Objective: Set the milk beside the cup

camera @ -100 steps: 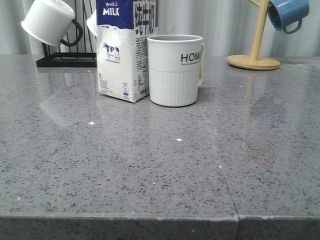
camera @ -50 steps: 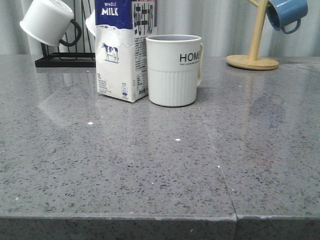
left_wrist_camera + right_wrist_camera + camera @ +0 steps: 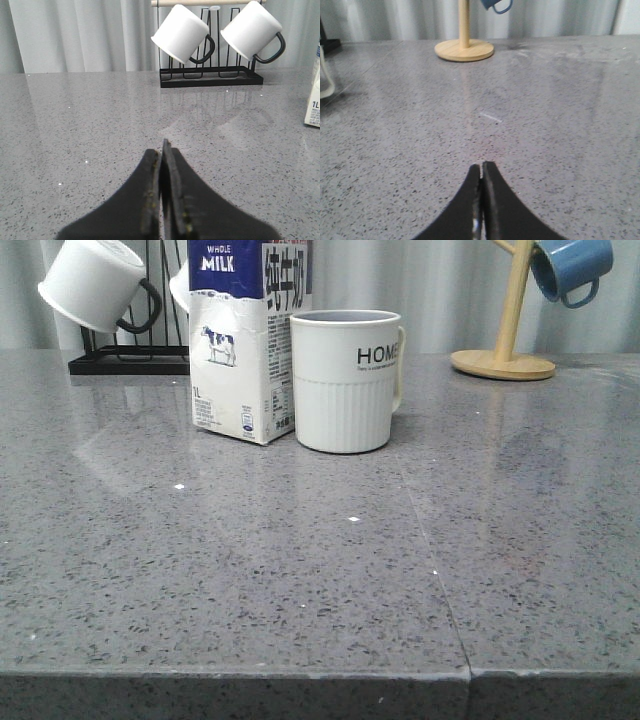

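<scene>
Since a second ago: only the view shifted slightly. Milk [image 3: 245,340] upright, touching or just beside cup [image 3: 345,380]. Left end effector [image 3: 163,150] and right end effector [image 3: 481,170]: pressed together, empty; best kept clear of both.

Right gripper [image 3: 481,167] low over the grey speckled tabletop [image 3: 545,115], black fingers [image 3: 495,205] pressed together with only a thin seam between them, nothing held. Beyond the fingertips, a short pale scratch [image 3: 490,117] on the stone. Farther off, the round base of a wooden stand [image 3: 464,50] resting on the tabletop, its upright post cut off by the frame edge. Just beside the post, the lower part of a blue mug [image 3: 496,5], handle loop showing, body out of frame. Near one edge, a curved cream handle of the cup [image 3: 326,75], the rest hidden. Behind everything, pale pleated curtain [image 3: 555,17].
</scene>
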`<action>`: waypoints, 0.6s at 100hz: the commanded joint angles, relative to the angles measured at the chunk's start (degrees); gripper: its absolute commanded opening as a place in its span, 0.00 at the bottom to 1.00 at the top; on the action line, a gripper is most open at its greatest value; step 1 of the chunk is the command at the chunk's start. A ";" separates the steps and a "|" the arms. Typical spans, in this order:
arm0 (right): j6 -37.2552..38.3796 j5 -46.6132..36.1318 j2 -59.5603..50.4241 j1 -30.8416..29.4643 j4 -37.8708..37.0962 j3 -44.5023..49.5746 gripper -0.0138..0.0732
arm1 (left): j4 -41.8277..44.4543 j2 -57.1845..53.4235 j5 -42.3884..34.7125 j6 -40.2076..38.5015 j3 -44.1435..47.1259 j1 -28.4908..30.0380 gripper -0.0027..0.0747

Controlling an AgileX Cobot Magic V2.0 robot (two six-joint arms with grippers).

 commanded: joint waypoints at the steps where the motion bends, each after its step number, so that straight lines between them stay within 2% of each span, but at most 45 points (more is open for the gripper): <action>1: 0.13 -4.35 -2.27 -0.83 0.10 -0.67 0.08 | -0.67 -1.62 -4.19 -0.16 3.42 0.13 0.01; 18: 0.13 -3.19 -7.19 -0.83 0.10 -0.62 0.08 | -0.67 -1.62 -4.19 -0.16 3.42 0.13 0.01; 60: 0.13 -3.01 -7.10 -0.91 0.10 -0.62 0.08 | -0.67 -1.62 -4.19 -0.16 3.42 0.13 0.01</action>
